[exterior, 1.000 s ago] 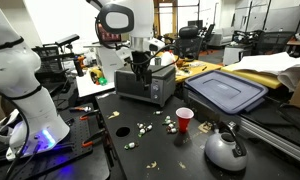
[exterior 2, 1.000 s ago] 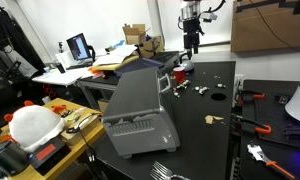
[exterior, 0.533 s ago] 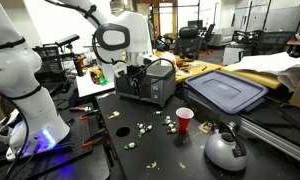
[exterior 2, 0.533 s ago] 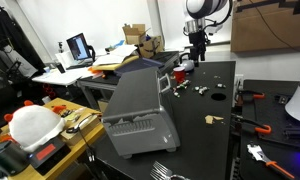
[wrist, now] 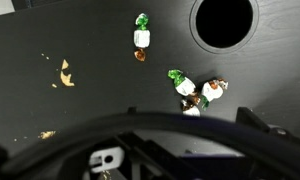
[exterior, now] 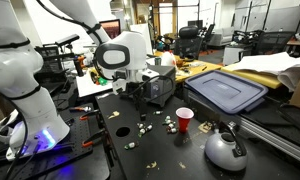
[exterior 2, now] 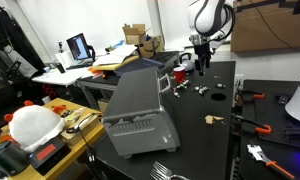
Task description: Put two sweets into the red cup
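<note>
Several sweets [wrist: 141,37] lie on the dark tabletop [wrist: 50,30] in the wrist view: one at upper centre, a small cluster right of centre; a black round shape [wrist: 222,22] sits at the upper right (what it is I cannot tell). In an exterior view the red cup [exterior: 184,119] stands upright at lower centre, sweets scattered just left of it, a grey kettle [exterior: 225,150] to its lower right; the tool [exterior: 123,90] hangs left of centre above the tabletop, jaws wide, holding nothing, well apart from the cup.
</note>
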You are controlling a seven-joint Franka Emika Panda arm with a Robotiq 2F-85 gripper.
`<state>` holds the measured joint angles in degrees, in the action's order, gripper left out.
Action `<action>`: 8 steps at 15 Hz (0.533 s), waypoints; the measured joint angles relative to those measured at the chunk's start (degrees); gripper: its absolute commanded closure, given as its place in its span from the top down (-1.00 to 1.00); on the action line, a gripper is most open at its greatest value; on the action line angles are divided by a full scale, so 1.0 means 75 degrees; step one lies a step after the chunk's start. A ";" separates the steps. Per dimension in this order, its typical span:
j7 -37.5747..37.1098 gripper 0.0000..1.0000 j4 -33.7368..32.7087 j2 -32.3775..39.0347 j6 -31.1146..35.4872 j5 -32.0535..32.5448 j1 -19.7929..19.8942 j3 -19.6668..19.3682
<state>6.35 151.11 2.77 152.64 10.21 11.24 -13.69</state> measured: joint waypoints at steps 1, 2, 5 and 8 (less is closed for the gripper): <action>0.0003 1.00 -0.0001 0.0172 0.0037 -0.0081 0.0029 0.0000; 0.0017 1.00 -0.0002 0.0320 0.0043 -0.0186 0.0035 0.0000; 0.0337 1.00 -0.0002 0.0627 0.0044 -0.0798 0.0038 0.0103; 0.1063 1.00 -0.0001 0.0746 0.0030 -0.1579 0.0054 0.0388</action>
<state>14.32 151.10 8.37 152.86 -1.63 11.65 -10.77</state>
